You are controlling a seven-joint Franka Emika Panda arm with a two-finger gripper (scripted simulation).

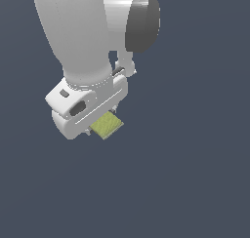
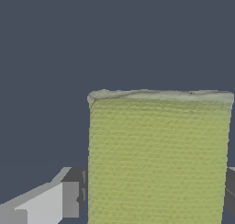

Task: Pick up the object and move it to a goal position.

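The object (image 1: 108,125) is a thin, flat yellow-green block with a woven-looking surface. In the exterior view it sticks out from under the white hand of my gripper (image 1: 101,120), which covers part of it. In the wrist view the object (image 2: 158,159) fills the space between my gripper (image 2: 151,195) fingers. One grey pad (image 2: 71,199) presses on one side of it. The other pad (image 2: 230,191) shows only as a sliver on the opposite side. The gripper is shut on the object. Whether the block rests on the surface or hangs above it cannot be told.
A plain dark blue-grey surface (image 1: 195,173) lies all around the block. The thick white arm link (image 1: 78,32) with its dark grey joint cap (image 1: 144,25) hides the area behind the hand in the exterior view.
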